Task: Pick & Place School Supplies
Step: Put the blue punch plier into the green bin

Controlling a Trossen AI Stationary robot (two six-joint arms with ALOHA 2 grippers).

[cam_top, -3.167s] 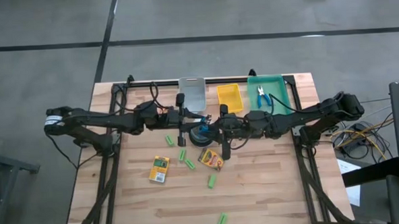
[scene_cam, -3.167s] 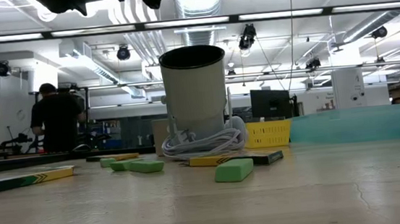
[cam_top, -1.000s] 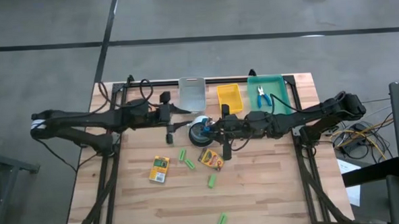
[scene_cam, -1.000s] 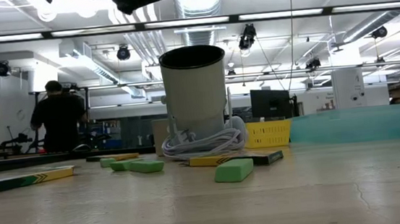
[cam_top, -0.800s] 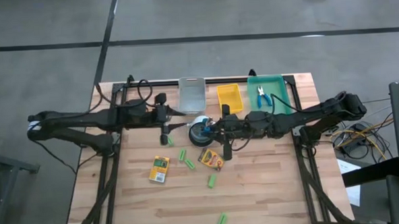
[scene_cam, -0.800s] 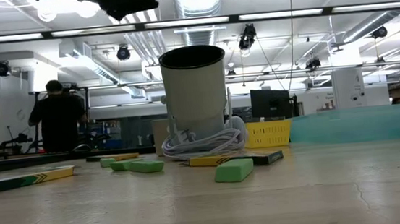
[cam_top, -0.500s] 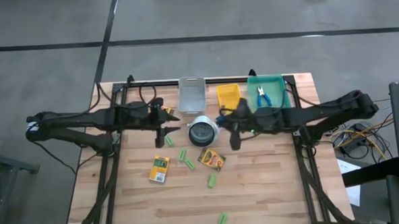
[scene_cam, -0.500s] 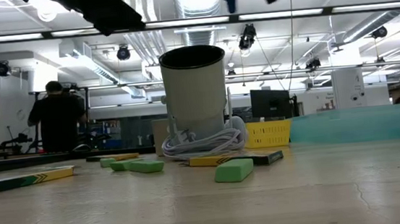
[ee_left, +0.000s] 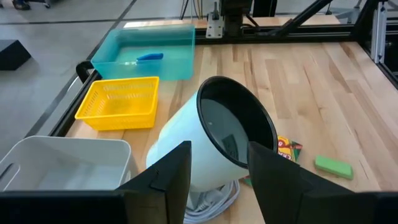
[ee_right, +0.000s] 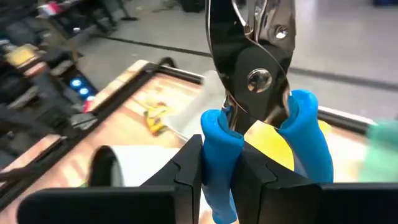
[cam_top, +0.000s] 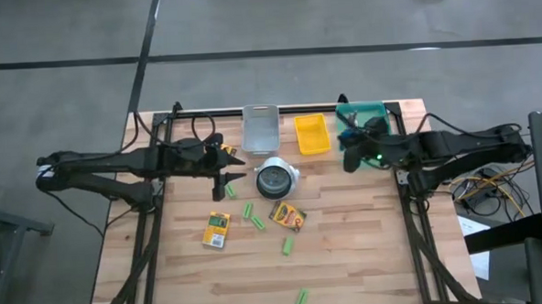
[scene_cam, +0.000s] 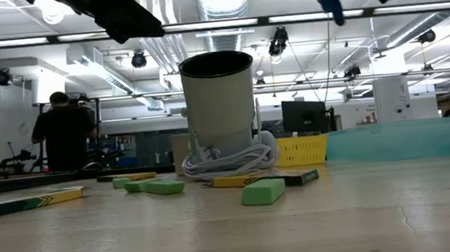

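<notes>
Nearest the table's (cam_top: 367, 258) front edge, 1 light-green stick (cam_top: 301, 299) is seen lying alone. Farther in, a second stick (cam_top: 288, 247), 3 more sticks (cam_top: 253, 217) and 2 crayon boxes (cam_top: 217, 230) are scattered across the middle; the second box (cam_top: 287, 214) lies just in front of a white cup (cam_top: 276, 178) tipped on its side. A third crayon box cannot be made out.

Beyond the cup, the left gripper (cam_top: 226, 168) is held above the table beside it, its jaws partly parted and empty, as the left wrist view shows. Along the far edge, 3 bins are ranged: a clear bin (cam_top: 260, 128), a yellow basket (cam_top: 311, 135) and a teal bin (cam_top: 372, 108).

The right gripper (cam_top: 355, 144) is raised at the teal bin's near-left corner, its jaws clenched on the blue handles of a pair of blue-handled pliers (ee_right: 255, 87). The tool's long axis runs straight out from the jaws, metal tip leading. The teal bin lies just beyond and beside that tip, and the right arm is much the nearer to it; a short advance over the rim is judged to be all that release requires. A second blue-handled tool (ee_left: 149, 56) rests inside the teal bin.
</notes>
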